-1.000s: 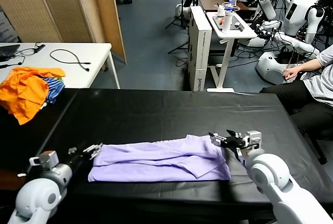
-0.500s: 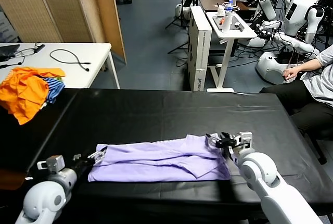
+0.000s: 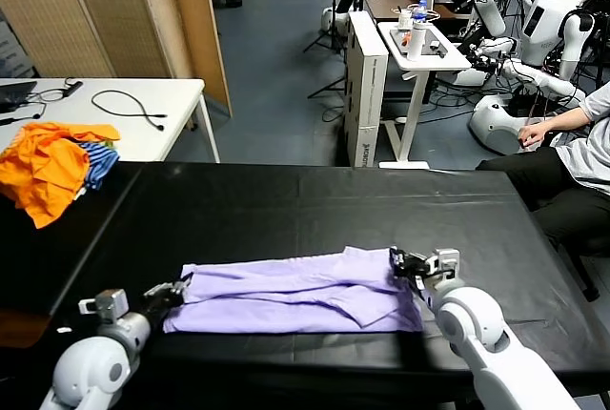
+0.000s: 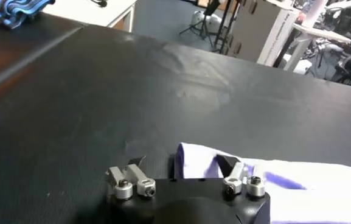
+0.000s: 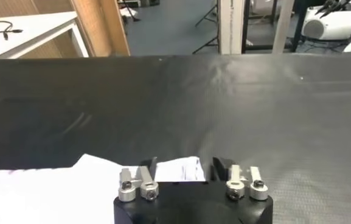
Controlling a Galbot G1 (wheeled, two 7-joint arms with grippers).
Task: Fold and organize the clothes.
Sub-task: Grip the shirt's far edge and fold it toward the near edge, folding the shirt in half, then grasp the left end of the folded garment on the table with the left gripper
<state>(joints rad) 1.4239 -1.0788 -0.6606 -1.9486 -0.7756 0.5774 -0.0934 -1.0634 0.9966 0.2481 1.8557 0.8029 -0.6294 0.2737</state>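
Note:
The pale lilac T-shirt (image 3: 295, 293) lies folded in a long band across the near part of the black table (image 3: 315, 205). My left gripper (image 3: 172, 292) is open at the shirt's left end; in the left wrist view (image 4: 182, 165) its fingers straddle the shirt's corner (image 4: 193, 164), which shows a purple mark. My right gripper (image 3: 405, 264) is open at the shirt's upper right corner; in the right wrist view (image 5: 183, 165) a pale corner of the shirt (image 5: 176, 169) lies between its fingers.
An orange and blue-striped garment pile (image 3: 52, 167) lies at the table's far left corner. A white table with cables (image 3: 114, 110) stands behind it. A seated person (image 3: 572, 162) is off the table's right side, with other robots beyond.
Both grippers have moved in and down onto the shirt's ends: the left toward the left edge, the right onto the upper right corner. The shirt has hardly shifted.

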